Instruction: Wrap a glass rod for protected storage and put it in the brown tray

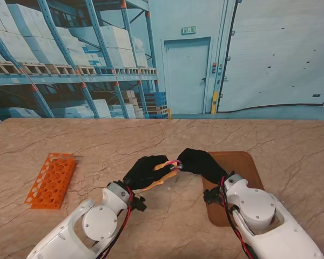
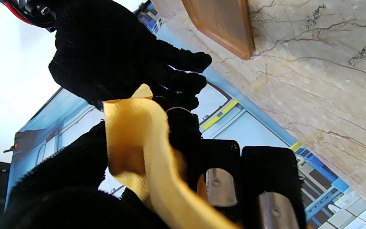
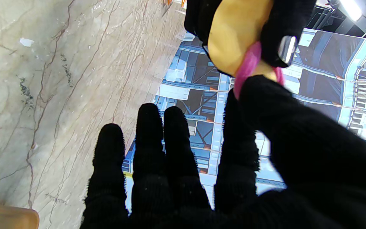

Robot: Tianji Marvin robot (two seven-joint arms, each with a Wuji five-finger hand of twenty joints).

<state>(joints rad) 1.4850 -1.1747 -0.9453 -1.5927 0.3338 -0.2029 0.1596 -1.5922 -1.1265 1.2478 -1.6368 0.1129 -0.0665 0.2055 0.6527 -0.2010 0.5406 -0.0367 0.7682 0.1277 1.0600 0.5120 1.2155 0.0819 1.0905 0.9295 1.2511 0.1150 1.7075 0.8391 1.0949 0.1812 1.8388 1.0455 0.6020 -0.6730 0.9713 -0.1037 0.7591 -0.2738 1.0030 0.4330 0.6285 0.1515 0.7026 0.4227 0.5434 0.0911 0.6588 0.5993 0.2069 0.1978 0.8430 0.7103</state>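
Yellow wrap, held up off the table, lies left to right between both hands. Left hand clamps it; right hand pinches its pink-banded end.

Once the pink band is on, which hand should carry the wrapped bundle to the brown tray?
Probably the right hand: the brown wooden tray lies directly beside it on the robot's right. The left hand holds the yellow foam wrap farther from the tray, so it would have to reach across.
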